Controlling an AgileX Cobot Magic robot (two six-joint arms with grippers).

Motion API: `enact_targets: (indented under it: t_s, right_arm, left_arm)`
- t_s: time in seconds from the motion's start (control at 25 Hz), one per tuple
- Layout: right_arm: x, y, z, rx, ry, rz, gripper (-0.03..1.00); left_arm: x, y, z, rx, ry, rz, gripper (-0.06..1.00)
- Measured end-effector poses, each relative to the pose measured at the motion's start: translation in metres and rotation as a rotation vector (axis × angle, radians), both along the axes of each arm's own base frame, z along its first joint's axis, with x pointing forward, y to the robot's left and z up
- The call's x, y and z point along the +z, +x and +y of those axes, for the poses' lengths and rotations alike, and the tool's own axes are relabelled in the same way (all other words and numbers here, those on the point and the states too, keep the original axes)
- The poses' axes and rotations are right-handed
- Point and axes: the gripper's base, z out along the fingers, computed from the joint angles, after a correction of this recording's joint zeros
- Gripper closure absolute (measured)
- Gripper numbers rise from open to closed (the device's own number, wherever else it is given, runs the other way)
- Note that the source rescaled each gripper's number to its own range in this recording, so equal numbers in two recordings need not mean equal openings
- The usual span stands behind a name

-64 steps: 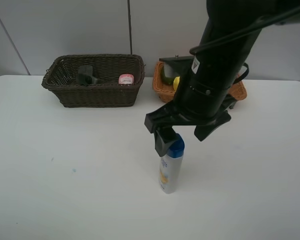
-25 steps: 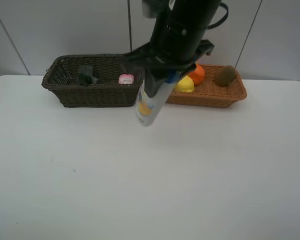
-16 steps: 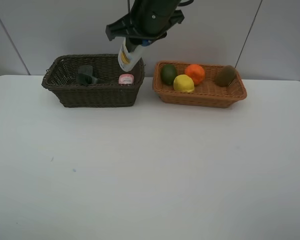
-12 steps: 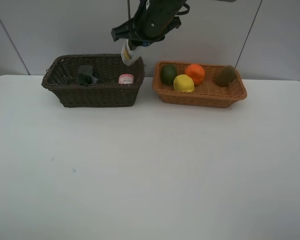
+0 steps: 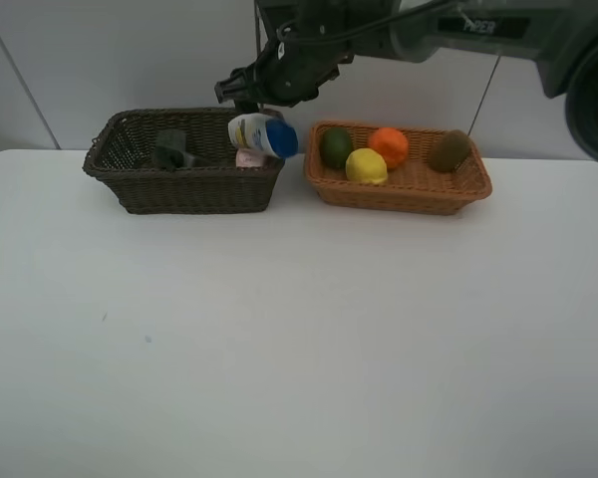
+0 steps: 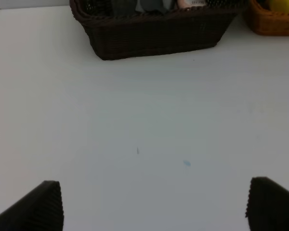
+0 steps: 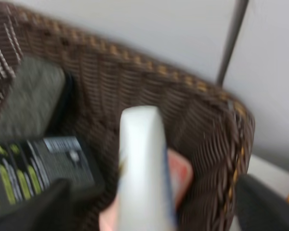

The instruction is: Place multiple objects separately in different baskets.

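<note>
The white blue-capped bottle is falling tipped on its side at the dark brown basket's right end, cap pointing toward the tan basket, in mid-air above the pink bottle. The right gripper hangs just over that end of the dark brown basket with its jaws spread apart and nothing between them, so the bottle is loose. In the wrist shot the bottle is between the two dark fingertips, not pinched. Deeper into the same basket is the dark green pump bottle. The tan basket right beside it has the dark green fruit, lemon, orange and kiwi. The left gripper is spread wide over bare white table, well short of the dark brown basket.
</note>
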Motion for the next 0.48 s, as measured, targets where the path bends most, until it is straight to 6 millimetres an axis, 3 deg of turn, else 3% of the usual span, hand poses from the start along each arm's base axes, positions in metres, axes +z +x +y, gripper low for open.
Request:
enact_targets:
  t_s: [0.04,0.16,0.36,0.48]
  right_arm:
    - [0.004,0.001,0.001,0.003,0.011,-0.016,0.18]
    - [0.004,0.001,0.001,0.003,0.013,-0.018,0.03]
    - [0.016,-0.005,-0.005,-0.011,-0.025,0.017,-0.01]
    - [0.049,-0.013,-0.017,-0.025,-0.050,-0.006,-0.01]
  left_arm:
    - [0.000,0.000,0.000,0.000,0.000,0.000,-0.06]
    - [0.000,0.000,0.000,0.000,0.000,0.000,-0.06]
    - [0.000,0.000,0.000,0.000,0.000,0.000,-0.06]
    - [0.000,0.000,0.000,0.000,0.000,0.000,-0.06]
